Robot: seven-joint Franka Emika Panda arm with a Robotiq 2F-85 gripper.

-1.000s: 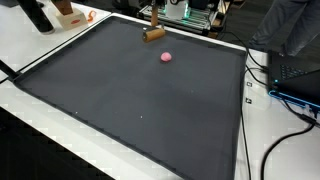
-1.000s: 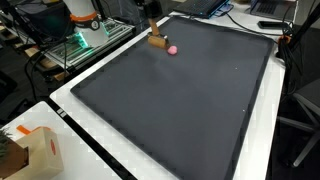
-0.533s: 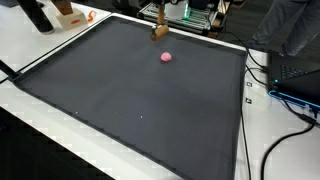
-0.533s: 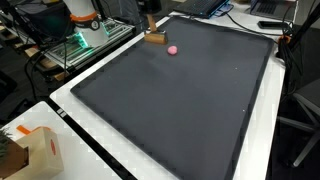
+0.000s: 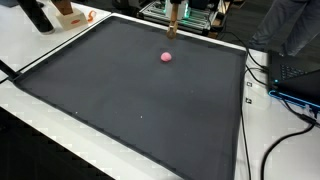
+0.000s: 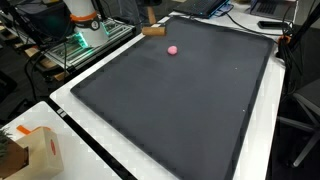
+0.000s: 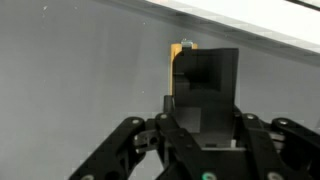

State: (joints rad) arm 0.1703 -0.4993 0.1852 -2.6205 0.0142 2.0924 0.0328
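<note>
My gripper (image 7: 203, 112) is shut on a wooden mallet (image 7: 203, 75), whose tan edge shows at the top of the wrist view; its near face is in shadow. In both exterior views the wooden mallet (image 5: 173, 30) (image 6: 153, 31) hangs just above the far edge of the black mat (image 5: 130, 100) (image 6: 190, 110), and its handle rises out of the top of the picture. A small pink ball (image 5: 166, 57) (image 6: 173, 49) lies on the mat a short way from the mallet, apart from it.
A cardboard box (image 6: 30, 150) stands off the mat's near corner. Cables (image 5: 285, 125) and a laptop (image 5: 300, 80) lie beside the mat. A metal rack with green lights (image 6: 85, 45) stands behind the mat's far edge.
The mallet has stayed at about the same height in the gripper, turned about the vertical, and shifted toward the mat's far edge. The pink ball has stayed put.
</note>
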